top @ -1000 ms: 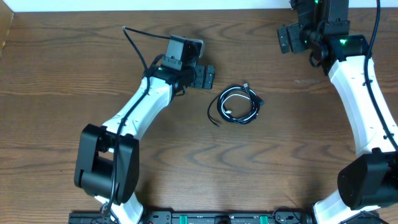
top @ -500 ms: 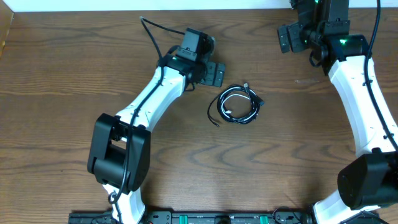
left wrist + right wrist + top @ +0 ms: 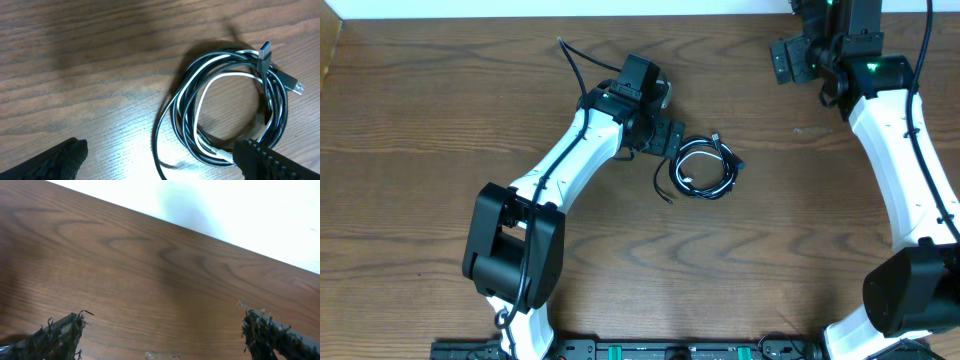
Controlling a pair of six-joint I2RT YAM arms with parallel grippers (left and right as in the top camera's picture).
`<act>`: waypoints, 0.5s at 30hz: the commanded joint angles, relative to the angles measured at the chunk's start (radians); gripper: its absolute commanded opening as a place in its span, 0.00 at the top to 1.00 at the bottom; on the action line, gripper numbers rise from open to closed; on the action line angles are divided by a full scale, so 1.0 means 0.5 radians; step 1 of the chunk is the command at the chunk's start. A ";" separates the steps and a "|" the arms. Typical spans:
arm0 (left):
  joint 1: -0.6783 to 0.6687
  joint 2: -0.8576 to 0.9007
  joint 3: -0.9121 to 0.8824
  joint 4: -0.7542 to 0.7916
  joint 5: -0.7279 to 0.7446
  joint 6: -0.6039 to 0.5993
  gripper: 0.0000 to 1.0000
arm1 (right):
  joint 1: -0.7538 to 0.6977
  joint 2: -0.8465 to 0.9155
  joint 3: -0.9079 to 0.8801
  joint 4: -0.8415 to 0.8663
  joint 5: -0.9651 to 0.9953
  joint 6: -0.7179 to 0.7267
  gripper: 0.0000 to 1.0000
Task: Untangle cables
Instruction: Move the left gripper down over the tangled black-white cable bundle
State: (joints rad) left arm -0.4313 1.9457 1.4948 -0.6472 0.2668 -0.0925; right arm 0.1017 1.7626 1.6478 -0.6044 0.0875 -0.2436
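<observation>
The cables (image 3: 702, 167) lie as one coiled bundle of black and white cord on the wooden table, with small plug ends at its upper right. In the left wrist view the coil (image 3: 230, 107) fills the right half, a blue-tipped plug (image 3: 265, 51) and a silver plug (image 3: 296, 86) at its top right. My left gripper (image 3: 667, 138) hovers at the coil's upper left edge, open, its right finger (image 3: 275, 162) over the coil's lower edge and a loose black strand (image 3: 157, 150) between the jaws. My right gripper (image 3: 788, 62) is open far back right, nothing between its fingers (image 3: 55, 335).
The table's back edge meets a white wall (image 3: 240, 210) close behind the right gripper. The left arm (image 3: 560, 165) stretches diagonally across the table's left half. A thick black arm wire (image 3: 570, 60) loops above the left wrist.
The left arm has moved slightly right and down, bringing its open gripper from just behind and left of the coil to the coil's upper left edge. The right arm has stayed still.
</observation>
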 commanded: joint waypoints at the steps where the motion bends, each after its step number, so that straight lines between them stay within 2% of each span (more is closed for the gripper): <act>1: -0.001 0.022 0.048 -0.010 0.079 0.040 0.02 | -0.023 -0.050 -0.006 0.005 0.046 -0.015 0.01; 15: -0.037 0.195 0.048 0.031 0.081 0.038 0.02 | -0.021 -0.050 -0.007 -0.004 0.037 -0.016 0.01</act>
State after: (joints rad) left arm -0.4393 1.9995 1.4952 -0.6357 0.2905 -0.0814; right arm 0.0944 1.7626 1.6478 -0.6064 0.0990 -0.2432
